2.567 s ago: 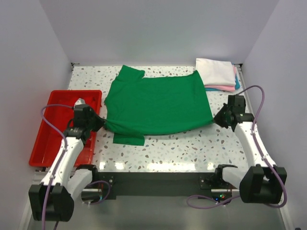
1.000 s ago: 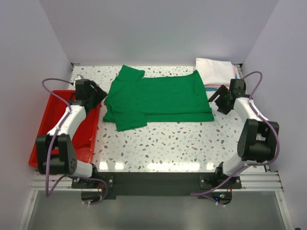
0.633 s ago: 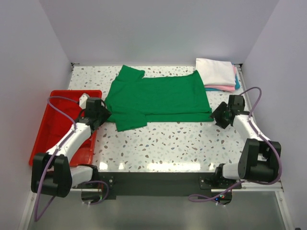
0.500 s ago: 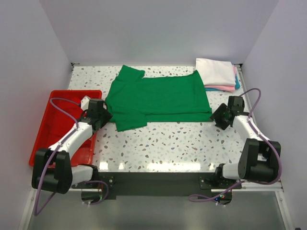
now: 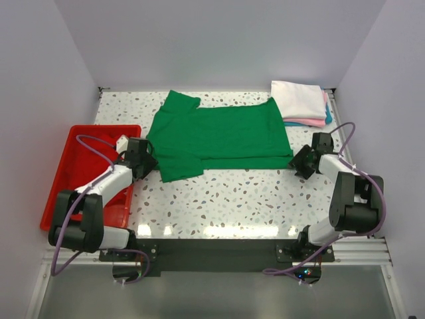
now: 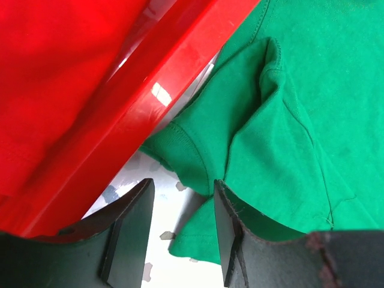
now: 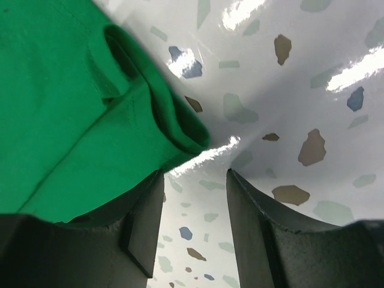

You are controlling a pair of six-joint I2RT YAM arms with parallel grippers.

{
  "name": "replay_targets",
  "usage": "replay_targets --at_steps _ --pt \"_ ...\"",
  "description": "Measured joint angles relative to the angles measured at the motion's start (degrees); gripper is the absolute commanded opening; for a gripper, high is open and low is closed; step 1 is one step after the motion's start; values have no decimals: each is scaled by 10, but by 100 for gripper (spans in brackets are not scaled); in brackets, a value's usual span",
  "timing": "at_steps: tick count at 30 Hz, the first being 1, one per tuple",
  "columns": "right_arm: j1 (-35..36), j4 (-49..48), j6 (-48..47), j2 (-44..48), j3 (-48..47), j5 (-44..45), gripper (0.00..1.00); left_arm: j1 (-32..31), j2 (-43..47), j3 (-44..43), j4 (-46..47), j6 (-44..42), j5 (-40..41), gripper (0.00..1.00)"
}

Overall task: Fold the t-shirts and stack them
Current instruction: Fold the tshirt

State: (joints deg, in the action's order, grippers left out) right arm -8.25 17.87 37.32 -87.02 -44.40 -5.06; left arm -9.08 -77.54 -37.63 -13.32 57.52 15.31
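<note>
A bright green t-shirt lies flat mid-table, its near edge folded up over itself. My left gripper is low at the shirt's near-left corner beside the sleeve. It is open, and in the left wrist view a green hem lies on the table between the left gripper's fingers. My right gripper sits at the shirt's near-right corner. In the right wrist view the right gripper is open over bare table, the rolled shirt corner just ahead of its tips. Folded white, pink and light blue t-shirts are stacked at the back right.
A red plastic tray lies along the table's left side; its rim runs close beside my left fingers. Speckled tabletop stretches in front of the shirt. White walls close in the back and both sides.
Since the oldest frame the shirt's near edge was carried over and let go. In the last second both grippers came down toward the near corners and their jaws narrowed; the shirt stayed put.
</note>
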Motion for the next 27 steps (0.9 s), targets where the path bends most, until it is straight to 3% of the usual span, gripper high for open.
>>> replay_targets --at_steps 5,6,8,9,12,19,27 --pt "0 -10 2 -19 -15 0 35 -1 -18 0 18 0 0 40" --pt "0 -11 2 -24 -17 0 31 -1 -23 -1 21 0 0 31" --pt "0 -12 2 -32 -20 0 21 0 -35 -3 25 2 3 23" --pt "0 -13 2 -34 -22 0 9 0 -42 -3 26 1 4 13" --pt "0 -11 2 -36 -25 0 0 0 -52 -5 23 -1 5 2" --pt "-3 19 -1 -19 -33 0 0 0 -40 -19 7 -11 8 0" --pt "-74 73 -21 91 -23 -12 0 0 66 -14 -43 -9 12 0"
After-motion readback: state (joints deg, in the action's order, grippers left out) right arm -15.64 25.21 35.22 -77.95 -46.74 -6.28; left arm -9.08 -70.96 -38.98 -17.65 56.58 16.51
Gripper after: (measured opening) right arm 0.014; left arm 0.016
